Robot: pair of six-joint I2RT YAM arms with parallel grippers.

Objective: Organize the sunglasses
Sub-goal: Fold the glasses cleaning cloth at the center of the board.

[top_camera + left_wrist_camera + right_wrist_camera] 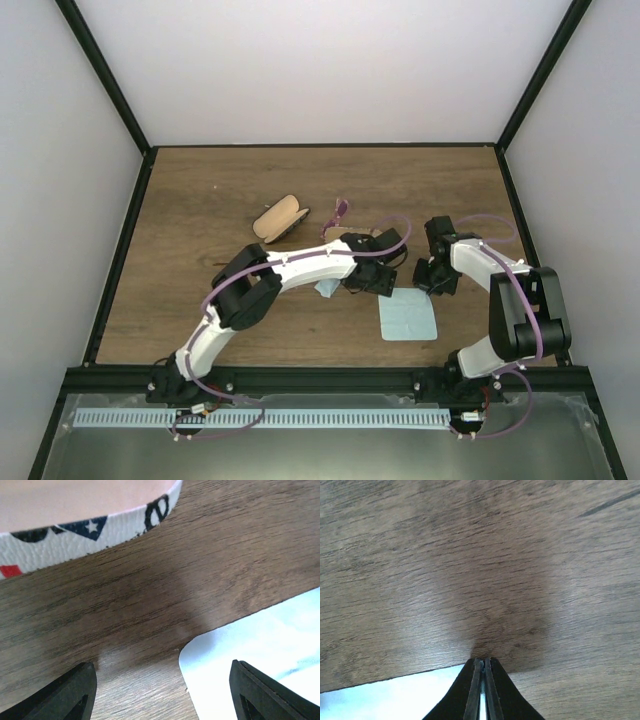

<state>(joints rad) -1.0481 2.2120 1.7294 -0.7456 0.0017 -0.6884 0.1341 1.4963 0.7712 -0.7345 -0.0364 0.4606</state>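
Right gripper (pixel 481 692) is closed, apparently pinching the corner of the light blue cloth (pixel 407 318); lift it slowly and evenly. Left gripper (pixel 159 692) stands wide open, empty. Sunglasses (pixel 337 213) lie farther back, beside the tan case (pixel 280 218).

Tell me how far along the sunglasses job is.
Nothing looks stowed: the sunglasses lie loose on the table near the tan case. In hand: left gripper open and empty, right gripper shut at the edge of a blue cloth. Left: getting the sunglasses into a case.
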